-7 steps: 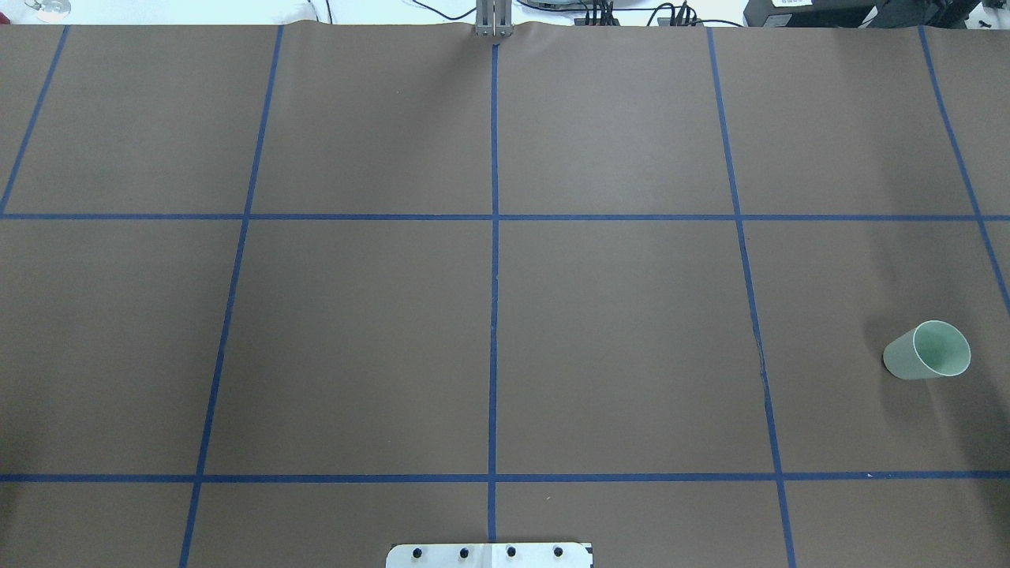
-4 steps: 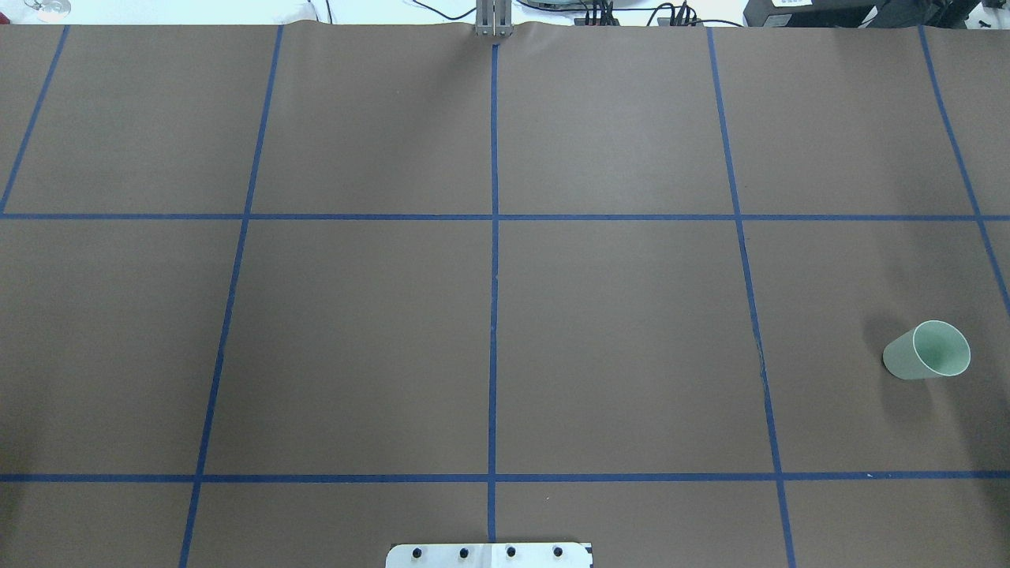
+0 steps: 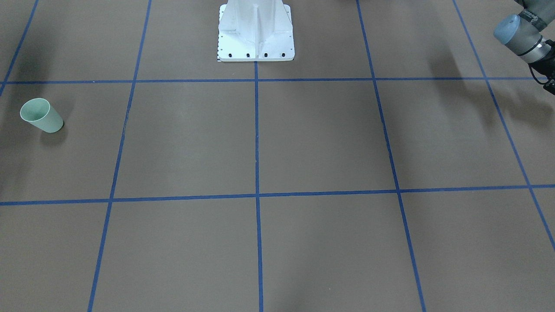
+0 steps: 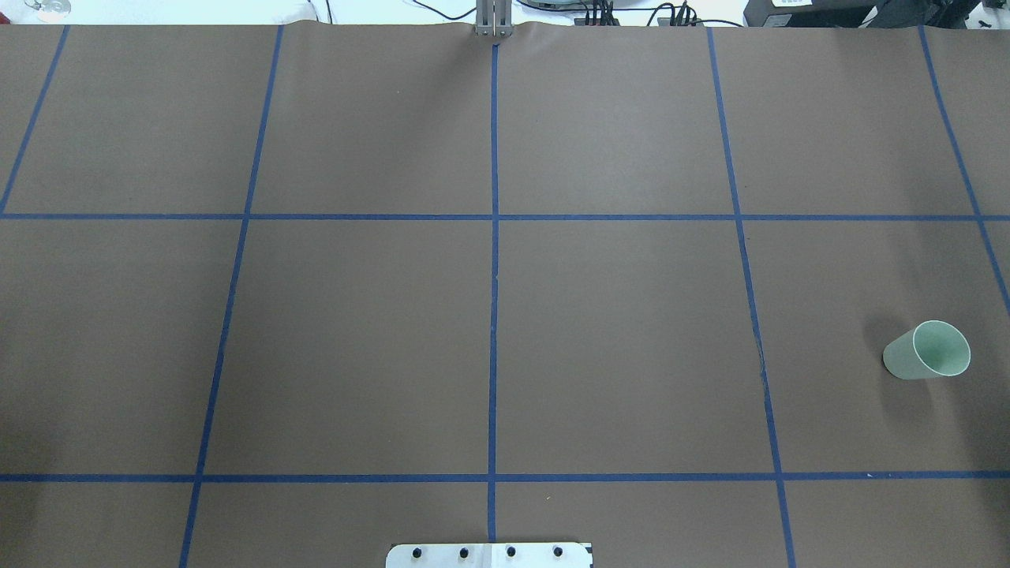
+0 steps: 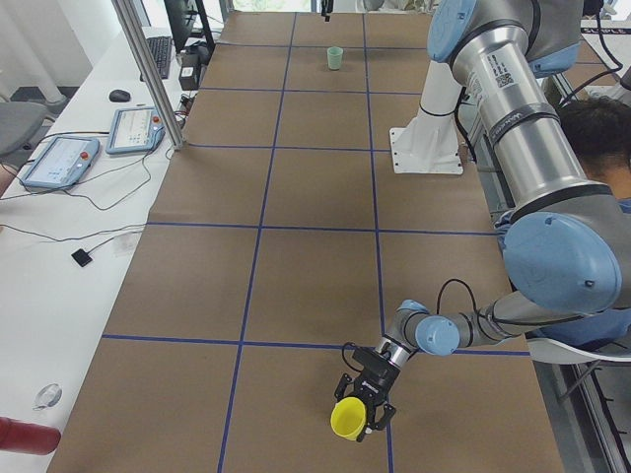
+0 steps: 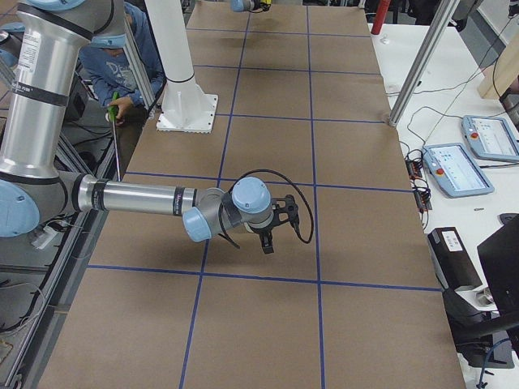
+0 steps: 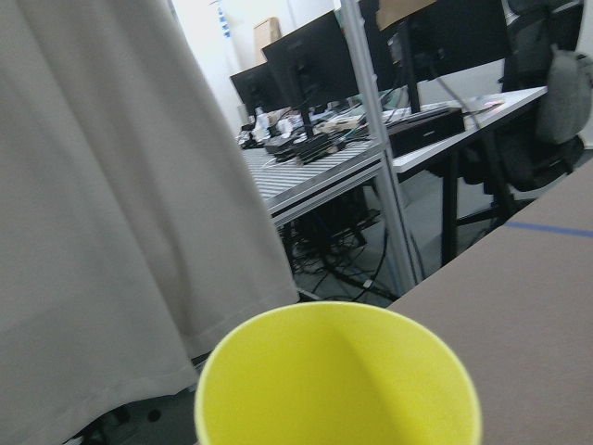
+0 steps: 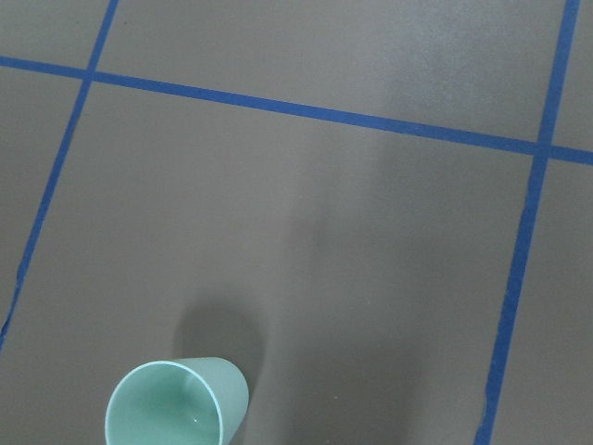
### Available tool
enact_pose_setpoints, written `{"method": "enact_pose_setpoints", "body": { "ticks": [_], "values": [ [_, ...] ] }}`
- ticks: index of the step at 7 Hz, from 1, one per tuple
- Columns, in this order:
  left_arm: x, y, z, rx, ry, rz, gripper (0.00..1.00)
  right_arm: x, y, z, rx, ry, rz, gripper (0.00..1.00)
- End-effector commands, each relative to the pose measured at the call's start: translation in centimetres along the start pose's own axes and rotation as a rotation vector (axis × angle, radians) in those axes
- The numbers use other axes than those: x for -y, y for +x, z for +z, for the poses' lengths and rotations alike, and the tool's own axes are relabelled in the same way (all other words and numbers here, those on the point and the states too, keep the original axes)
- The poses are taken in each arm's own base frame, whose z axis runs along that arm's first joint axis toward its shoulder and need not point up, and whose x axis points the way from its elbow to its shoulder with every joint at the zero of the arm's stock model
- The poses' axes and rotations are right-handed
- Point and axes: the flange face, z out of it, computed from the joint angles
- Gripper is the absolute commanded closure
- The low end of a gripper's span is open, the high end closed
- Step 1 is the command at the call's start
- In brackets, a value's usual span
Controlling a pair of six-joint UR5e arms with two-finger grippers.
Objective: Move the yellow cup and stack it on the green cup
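Observation:
The green cup (image 4: 927, 351) stands upright on the brown table near its right edge; it also shows in the front-facing view (image 3: 41, 115), far off in the left view (image 5: 335, 58), and at the bottom of the right wrist view (image 8: 176, 403). The yellow cup (image 5: 347, 419) sits between the fingers of my left gripper (image 5: 363, 406) at the table's left end, and its rim fills the bottom of the left wrist view (image 7: 338, 380). The fingers are shut on it. My right gripper (image 6: 272, 235) hangs over the table near the green cup; it is open.
The white robot base (image 3: 256, 34) stands at the table's near middle edge. Blue tape lines divide the table. My left arm's wrist (image 3: 520, 30) enters the front-facing view at top right. A person (image 5: 601, 128) sits behind the robot. A metal post (image 5: 148, 69) and teach pendants (image 5: 59, 158) stand along the far side.
The green cup has not moved. The faint arm shadows at the left and right sides of the table have shifted and faded.

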Motion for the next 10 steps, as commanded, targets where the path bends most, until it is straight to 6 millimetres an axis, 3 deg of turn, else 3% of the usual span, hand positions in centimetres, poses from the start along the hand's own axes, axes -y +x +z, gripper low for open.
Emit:
{"method": "enact_pose_setpoints", "body": {
  "ticks": [1,2,3,4,5,6,7,8,9,10],
  "values": [
    [4.6,15.7,-3.0,-0.216,0.108,-0.188,0.56,0.0,2.2,1.6,-0.012,-0.027,0.037,0.00],
    [6.0,20.5,-5.4,-0.273,0.132,-0.138,0.57,0.8,2.8,2.2,-0.011,-0.031,0.043,0.00],
    [8.1,23.4,-7.8,-0.331,0.131,-0.098,0.57,1.5,3.0,2.6,-0.008,-0.034,0.047,0.00],
    [10.0,30.3,-12.3,-0.484,0.138,-0.061,0.56,2.2,2.1,2.9,-0.002,-0.036,0.053,0.00],
    [11.3,36.9,-17.1,-0.639,0.146,-0.117,0.57,4.9,0.3,3.3,0.004,-0.027,0.068,0.00],
    [12.3,41.7,-21.2,-0.765,0.109,-0.239,0.59,7.0,-0.7,3.7,0.012,-0.022,0.097,0.00],
    [10.2,45.0,-25.6,-0.874,0.008,-0.159,0.63,9.3,-2.6,3.7,0.028,-0.008,0.096,0.00],
    [11.1,48.9,-31.3,-0.980,0.001,-0.112,0.62,13.4,-6.1,2.9,0.053,0.027,0.116,0.00],
    [10.7,52.0,-37.2,-1.102,-0.011,-0.002,0.61,16.2,-9.9,3.2,0.081,0.032,0.150,0.00],
    [12.1,53.3,-40.9,-1.223,0.012,0.082,0.60,17.8,-13.2,3.3,0.104,0.036,0.105,0.00]
  ]
}}
